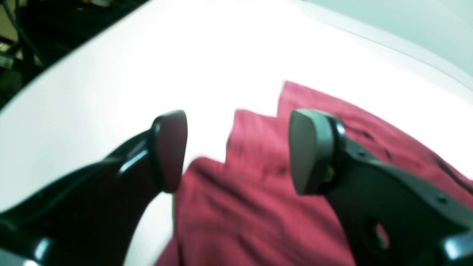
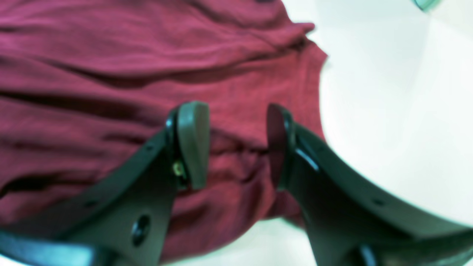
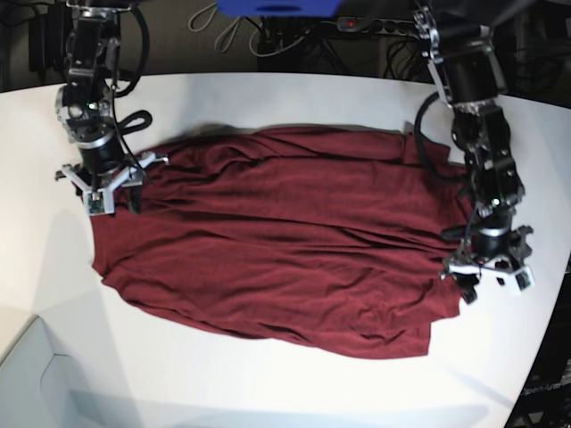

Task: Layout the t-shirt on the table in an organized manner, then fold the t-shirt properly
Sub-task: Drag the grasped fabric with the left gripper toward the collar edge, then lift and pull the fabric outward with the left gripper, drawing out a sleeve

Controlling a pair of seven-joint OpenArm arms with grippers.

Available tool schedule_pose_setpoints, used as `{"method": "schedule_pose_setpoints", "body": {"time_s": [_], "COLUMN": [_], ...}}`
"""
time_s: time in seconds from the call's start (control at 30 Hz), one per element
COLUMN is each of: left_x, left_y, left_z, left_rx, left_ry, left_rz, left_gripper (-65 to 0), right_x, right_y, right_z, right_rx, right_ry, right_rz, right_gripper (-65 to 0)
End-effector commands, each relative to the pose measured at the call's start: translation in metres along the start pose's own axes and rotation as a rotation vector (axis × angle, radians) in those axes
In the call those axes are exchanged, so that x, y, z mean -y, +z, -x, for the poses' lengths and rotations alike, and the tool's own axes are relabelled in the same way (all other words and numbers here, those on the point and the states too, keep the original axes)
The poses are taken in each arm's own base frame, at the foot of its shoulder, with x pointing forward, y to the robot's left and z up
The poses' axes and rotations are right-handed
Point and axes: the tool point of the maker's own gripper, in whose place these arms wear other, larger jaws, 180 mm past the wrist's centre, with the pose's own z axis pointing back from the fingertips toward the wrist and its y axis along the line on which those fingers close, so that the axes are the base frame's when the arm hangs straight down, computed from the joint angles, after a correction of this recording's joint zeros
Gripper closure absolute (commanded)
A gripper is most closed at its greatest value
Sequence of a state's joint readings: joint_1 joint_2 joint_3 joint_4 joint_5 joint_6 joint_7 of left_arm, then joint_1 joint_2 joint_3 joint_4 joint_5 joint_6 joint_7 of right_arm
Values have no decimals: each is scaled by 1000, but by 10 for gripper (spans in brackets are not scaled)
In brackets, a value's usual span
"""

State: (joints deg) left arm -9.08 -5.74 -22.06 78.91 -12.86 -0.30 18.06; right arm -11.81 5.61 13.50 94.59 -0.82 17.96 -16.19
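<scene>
Red cloth, the t-shirt, lies spread across the middle of the white table. The left gripper and right gripper hover over opposite edges, fingers wide and empty, probably to grab there.

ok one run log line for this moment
dark maroon thin-fabric t-shirt: spread, wrinkled, unfolded | left gripper: open, over edge | right gripper: open, over edge

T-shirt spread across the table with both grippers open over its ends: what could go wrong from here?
1. The t-shirt is still rumpled, with creases and doubled layers; folding now would likely lock in the wrinkles.
2. The right gripper sits over bunched folds near the edge, so closing may pinch several layers.
3. The left gripper straddles a stepped cloth edge on the table; one fingertip is over bare tabletop, so it may miss the fabric.
</scene>
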Motion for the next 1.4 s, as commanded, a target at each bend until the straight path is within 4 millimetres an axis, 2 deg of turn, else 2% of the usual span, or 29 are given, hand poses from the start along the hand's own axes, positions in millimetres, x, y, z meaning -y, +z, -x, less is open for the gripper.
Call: {"method": "schedule_pose_setpoints", "body": {"time_s": [0.0,0.13,0.17,0.3,0.53,0.8,0.93,1.1,1.17,1.37], "left_x": [14,27,26,16,-10,-23,-6,-1,-3,-6], "left_y": [8,59,72,111,152,157,154,157,156,152], "left_z": [-17,21,34,63,108,141,148,170,173,172], "left_rx": [43,-68,-98,-169,-302,-389,-409,-469,-477,-473], "left_ry": [6,31,38,20,-24,-18,-29,-58,-62,-63], "left_rz": [49,121,129,127,83,50,98,129,128,119], "left_gripper": [-416,-416,-416,-416,-416,-416,-416,-412,-367,-90], "right_x": [3,2,1,-2,-8,-14,-14,-15,-14,-14], "right_y": [2,11,11,11,13,13,13,17,17,17], "right_z": [-18,-14,-14,-11,-7,-5,-4,2,2,2], "right_rx": [61,55,54,45,41,35,33,23,20,18], "right_ry": [2,9,8,-3,-24,-45,-43,-43,-41,-38], "right_rz": [7,6,6,4,-1,-5,-5,-7,-7,-6], "right_gripper": [-263,-263,-263,-263,-263,-263,-263,-262,-261,-260]}}
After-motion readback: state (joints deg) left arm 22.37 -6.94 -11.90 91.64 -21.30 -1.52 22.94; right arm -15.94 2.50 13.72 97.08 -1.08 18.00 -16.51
